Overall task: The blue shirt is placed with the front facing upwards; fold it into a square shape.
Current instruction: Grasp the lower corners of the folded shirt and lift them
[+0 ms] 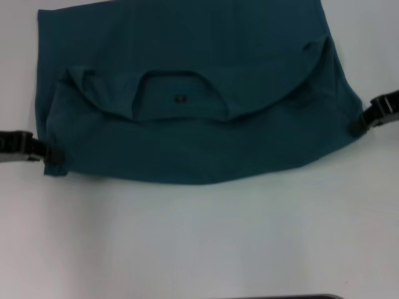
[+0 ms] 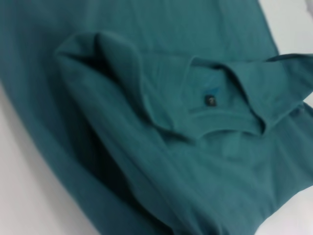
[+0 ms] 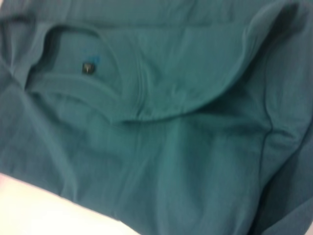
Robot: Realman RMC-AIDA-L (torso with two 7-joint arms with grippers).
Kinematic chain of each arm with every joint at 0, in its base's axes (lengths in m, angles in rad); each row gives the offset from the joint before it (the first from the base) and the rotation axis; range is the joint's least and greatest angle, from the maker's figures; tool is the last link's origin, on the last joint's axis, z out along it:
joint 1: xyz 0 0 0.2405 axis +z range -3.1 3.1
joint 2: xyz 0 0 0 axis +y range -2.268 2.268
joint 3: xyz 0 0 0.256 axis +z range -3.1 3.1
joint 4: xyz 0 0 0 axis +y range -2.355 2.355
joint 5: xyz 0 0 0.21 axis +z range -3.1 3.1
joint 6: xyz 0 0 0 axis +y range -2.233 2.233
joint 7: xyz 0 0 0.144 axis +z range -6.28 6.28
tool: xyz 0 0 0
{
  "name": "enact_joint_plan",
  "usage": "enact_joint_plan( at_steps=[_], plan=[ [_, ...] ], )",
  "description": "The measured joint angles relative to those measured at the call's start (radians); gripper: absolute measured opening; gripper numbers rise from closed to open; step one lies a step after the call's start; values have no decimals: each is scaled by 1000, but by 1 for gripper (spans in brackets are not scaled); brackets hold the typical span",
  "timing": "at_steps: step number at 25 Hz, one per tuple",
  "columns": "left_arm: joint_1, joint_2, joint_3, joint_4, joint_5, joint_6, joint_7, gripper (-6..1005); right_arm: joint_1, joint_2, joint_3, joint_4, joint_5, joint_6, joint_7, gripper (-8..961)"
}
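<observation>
A plain white table (image 1: 199,237) fills the space in front of the robot, and the blue shirt (image 1: 187,81) lies across its far half, bunched into a wide, shallow shape. The upper part with the collar (image 1: 181,84) is folded down over the body, so the round neck opening and a small dark label (image 1: 181,98) face up near the middle. The folded flap makes a curved edge running from the shirt's left side across to the right, with loose ridges of cloth at each end.

The left gripper (image 1: 48,153) sits at the shirt's near left corner, its dark fingers right at the cloth edge and apparently pinching it, though I cannot tell for sure whether they are closed. The right gripper (image 1: 361,123) is at the shirt's right edge, touching the fabric; its grip is just as hard to make out.

Both wrist views show teal cloth close up: the collar (image 2: 215,122), the label (image 3: 88,67) and soft creases.
</observation>
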Motion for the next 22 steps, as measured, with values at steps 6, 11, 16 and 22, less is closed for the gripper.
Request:
enact_joint_plan(
  at_steps=[6, 11, 16, 22],
  plan=[
    [33, -16, -2, -20, 63, 42, 18, 29, -18, 4, -18, -4, -19, -57, -23, 11],
    [72, -35, -3, -65, 65, 89, 26, 29, -51, 7, -19, -14, -20, -102, -32, 11],
    [107, -56, 2, -125, 70, 141, 25, 29, -98, 23, -16, -69, -21, -182, -44, 11],
    [138, -77, 7, -149, 134, 174, 23, 29, -156, 40, -8, -111, -34, -244, -37, 12]
  ],
)
